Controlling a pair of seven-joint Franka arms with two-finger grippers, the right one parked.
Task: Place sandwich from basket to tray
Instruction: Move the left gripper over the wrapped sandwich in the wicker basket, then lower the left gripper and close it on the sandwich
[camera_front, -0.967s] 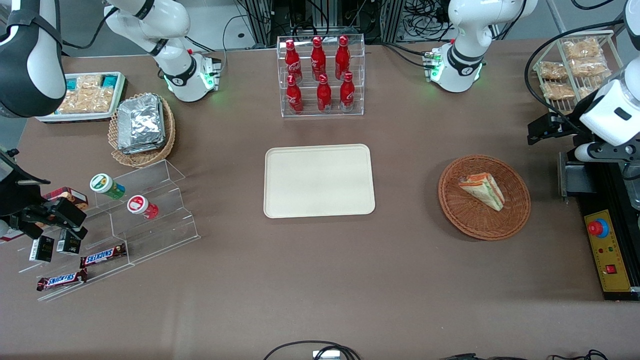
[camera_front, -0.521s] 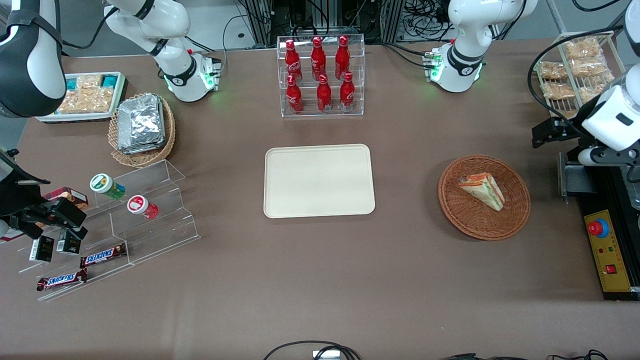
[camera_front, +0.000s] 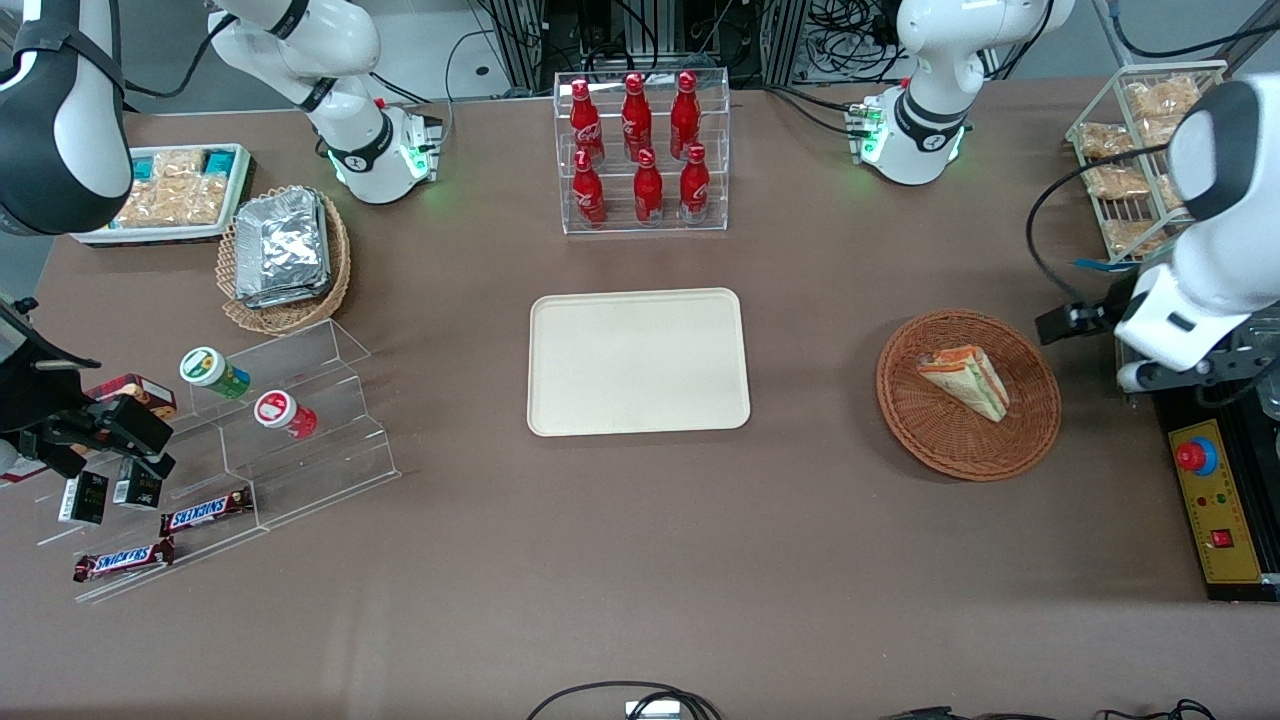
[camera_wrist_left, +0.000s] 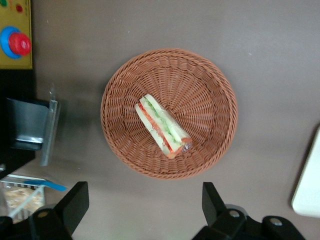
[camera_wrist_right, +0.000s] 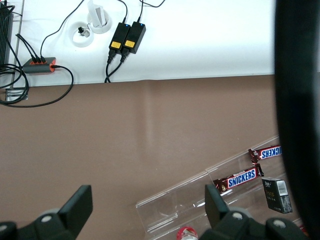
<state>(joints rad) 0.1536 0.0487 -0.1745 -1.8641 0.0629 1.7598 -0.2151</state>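
Observation:
The sandwich (camera_front: 965, 382) is a pale wedge with orange, green and red layers. It lies in the round reddish-brown wicker basket (camera_front: 930, 450) toward the working arm's end of the table. The cream tray (camera_front: 640, 362) lies flat at the table's middle with nothing on it. My left gripper (camera_front: 1072, 321) hangs above the table beside the basket's rim, a little farther from the front camera than the sandwich. In the left wrist view the gripper (camera_wrist_left: 142, 210) is open and empty, and the basket (camera_wrist_left: 120, 75), the sandwich (camera_wrist_left: 162, 126) and a tray corner (camera_wrist_left: 307, 190) show.
A black and yellow control box with a red button (camera_front: 1215, 500) stands beside the basket at the table's edge. A white wire rack of snack packs (camera_front: 1140, 140) stands farther back. A clear rack of red bottles (camera_front: 640, 150) stands farther from the camera than the tray.
My left arm has swung from beside the wire rack toward the front camera and toward the basket. The gripper now hangs at the basket's rim. The sandwich, basket and tray have not moved.

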